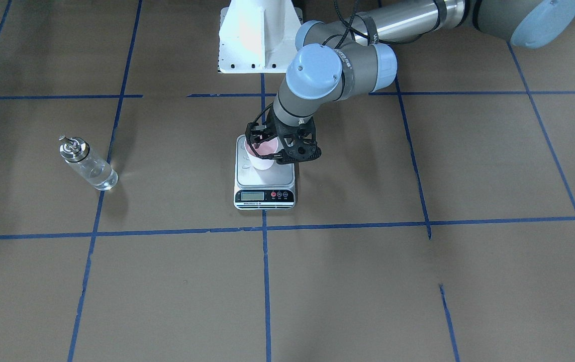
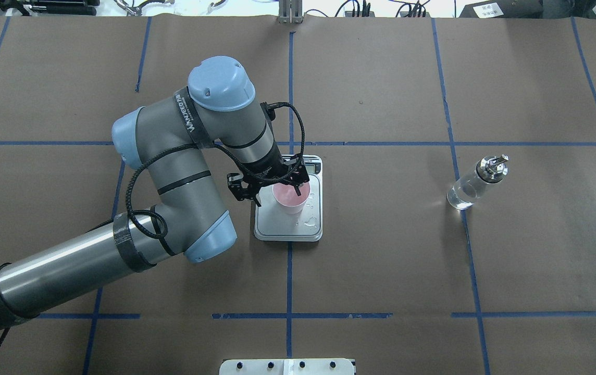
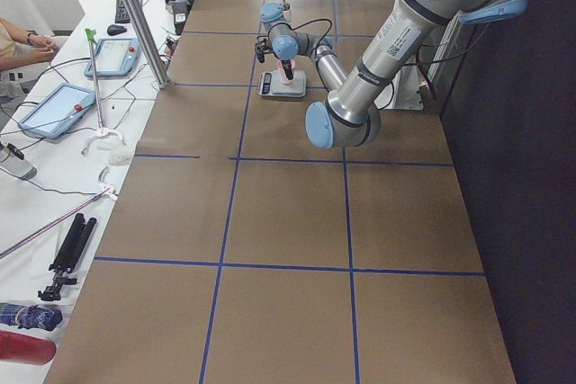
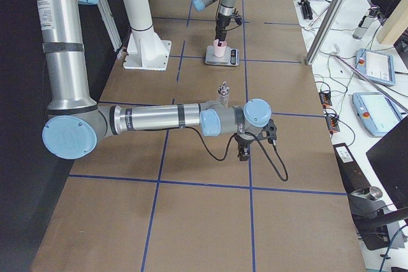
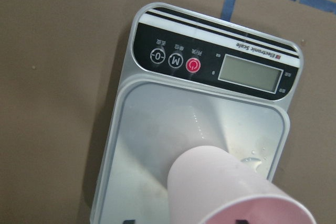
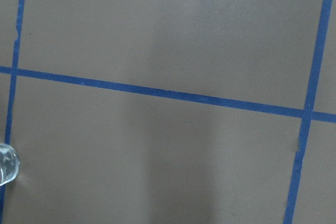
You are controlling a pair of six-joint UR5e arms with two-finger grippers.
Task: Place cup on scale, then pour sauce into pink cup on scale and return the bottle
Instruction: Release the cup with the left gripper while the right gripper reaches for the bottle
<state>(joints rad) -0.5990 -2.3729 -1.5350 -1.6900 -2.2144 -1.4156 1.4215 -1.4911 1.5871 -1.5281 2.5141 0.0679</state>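
The pale pink cup (image 1: pixel 262 160) (image 2: pixel 290 202) (image 5: pixel 220 182) stands upright on the silver plate of the scale (image 1: pixel 265 197) (image 2: pixel 287 230) (image 5: pixel 210 64); I cannot tell if its base touches the plate. My left gripper (image 1: pixel 266 146) (image 2: pixel 281 190) is over the cup, its fingers opening at the cup's rim. The clear glass bottle (image 1: pixel 89 166) (image 2: pixel 472 186) (image 4: pixel 223 93) with clear liquid stands alone on the robot's right side. My right gripper (image 4: pixel 245 148) hangs low near the bottle and shows only in the exterior right and left views; I cannot tell its state.
A few water drops (image 2: pixel 311 224) (image 5: pixel 254 162) lie on the scale plate. The white robot base (image 1: pixel 260 35) stands behind the scale. Blue tape lines cross the brown table. A side bench with tablets (image 3: pixel 54 105) and cables runs along the far edge.
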